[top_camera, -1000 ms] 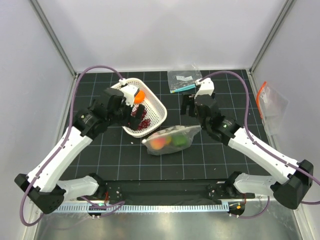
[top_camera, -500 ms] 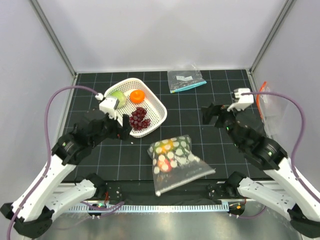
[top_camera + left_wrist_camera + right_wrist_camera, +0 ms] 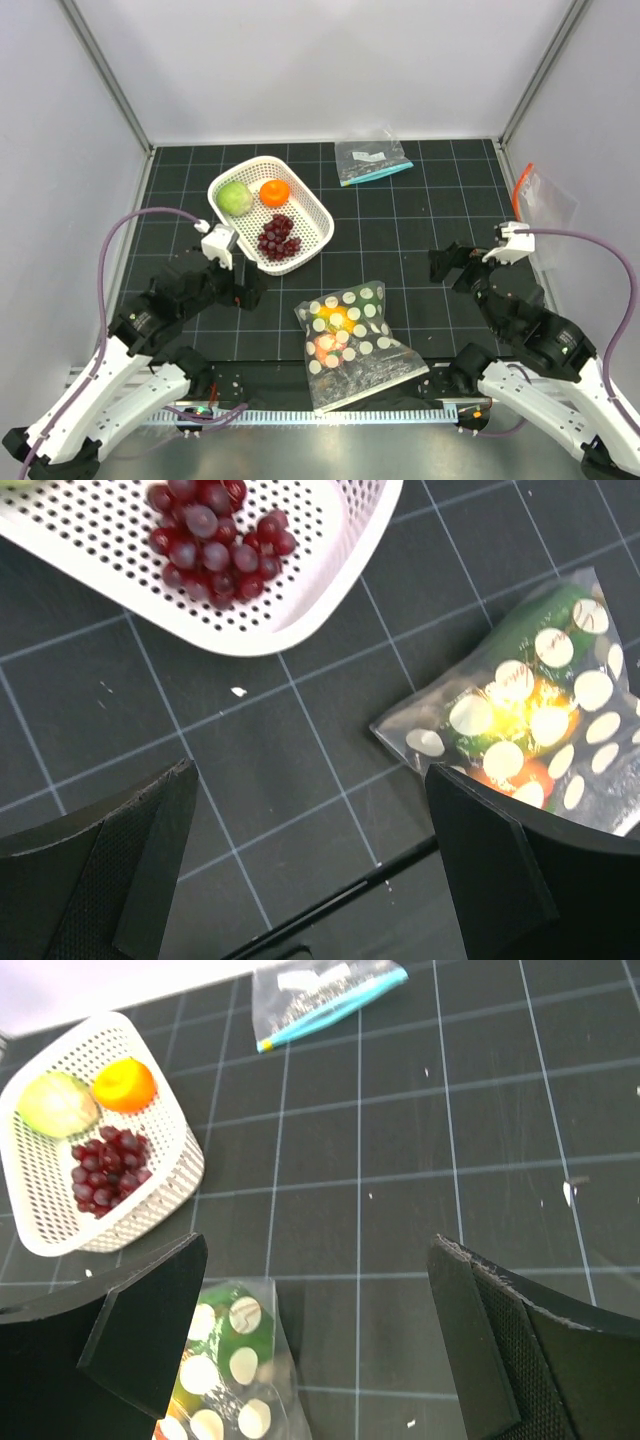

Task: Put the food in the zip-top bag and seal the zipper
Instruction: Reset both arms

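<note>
The white-dotted zip-top bag (image 3: 355,340) lies flat at the near middle of the mat, with yellow, orange-red and dark green food inside. Its zipper edge (image 3: 372,393) lies toward the front rail; I cannot tell if it is sealed. A pale green fruit (image 3: 235,197), an orange (image 3: 274,192) and purple grapes (image 3: 278,237) sit in the white basket (image 3: 318,215). My left gripper (image 3: 248,288) is open and empty, left of the bag (image 3: 530,720). My right gripper (image 3: 447,265) is open and empty, right of the bag (image 3: 225,1370). Neither touches it.
A small clear bag with a teal strip (image 3: 370,160) lies at the back of the mat. A clear bag with an orange strip (image 3: 540,205) lies against the right wall. The front rail (image 3: 330,412) runs just below the dotted bag.
Both arms have pulled back from the basket area toward the near edge. The dotted bag has moved from beside the basket to the near middle and lies flat, let go.
</note>
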Action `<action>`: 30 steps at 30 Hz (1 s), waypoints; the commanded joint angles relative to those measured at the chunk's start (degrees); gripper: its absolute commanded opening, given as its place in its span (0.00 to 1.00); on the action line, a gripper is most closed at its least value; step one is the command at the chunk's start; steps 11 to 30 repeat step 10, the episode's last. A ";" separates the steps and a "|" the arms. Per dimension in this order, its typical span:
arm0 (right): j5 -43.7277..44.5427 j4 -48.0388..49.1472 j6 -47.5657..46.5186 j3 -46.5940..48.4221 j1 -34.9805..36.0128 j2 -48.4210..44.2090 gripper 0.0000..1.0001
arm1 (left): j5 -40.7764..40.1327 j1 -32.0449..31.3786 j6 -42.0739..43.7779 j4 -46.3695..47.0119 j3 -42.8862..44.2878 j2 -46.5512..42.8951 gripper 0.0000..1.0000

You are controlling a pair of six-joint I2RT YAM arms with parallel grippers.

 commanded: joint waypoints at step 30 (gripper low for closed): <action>0.63 -1.00 3.27 -1.77 -0.07 -1.59 1.00 | -0.27 0.24 -0.44 4.93 -2.27 -9.87 1.00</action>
